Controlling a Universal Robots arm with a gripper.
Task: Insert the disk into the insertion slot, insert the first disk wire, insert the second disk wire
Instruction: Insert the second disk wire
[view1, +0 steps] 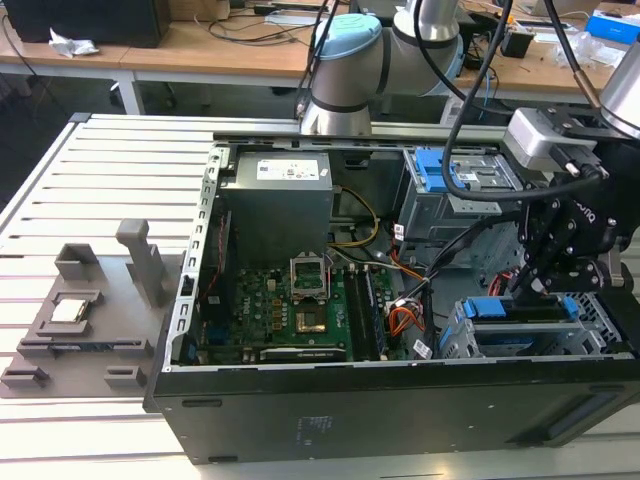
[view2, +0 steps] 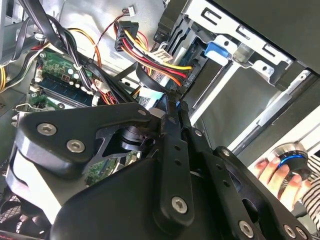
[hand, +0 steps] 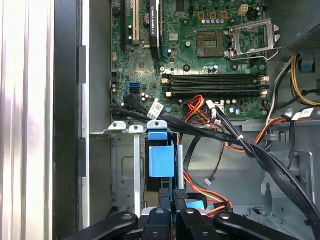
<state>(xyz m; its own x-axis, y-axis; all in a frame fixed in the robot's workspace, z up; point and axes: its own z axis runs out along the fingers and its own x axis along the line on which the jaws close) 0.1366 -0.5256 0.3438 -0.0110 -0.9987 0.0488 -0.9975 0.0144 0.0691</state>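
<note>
One arm, one open computer case, disk already seated.

Exterior view: the gripper (view1: 535, 290) hangs at about four o'clock of the case (view1: 330, 420), just over the disk (view1: 520, 309), whose blue carrier edge sits inside the insertion slot (view1: 465, 345); the motherboard (view1: 290, 310) lies toward nine o'clock of the slot, and a taller cage (view1: 450, 185) stands at twelve. Second wrist view: the gripper (view2: 175, 106) has its fingers drawn together beside a bundle of red and yellow wires (view2: 150, 57); whether they pinch anything I cannot tell. A person's hand (view2: 272, 172) rests near a blue-ringed knob (view2: 292, 162). First wrist view: the closed fingers (hand: 167, 200) hover right by the disk (hand: 161, 160), standing on edge between the insertion slot's grey walls (hand: 136, 170).
</note>
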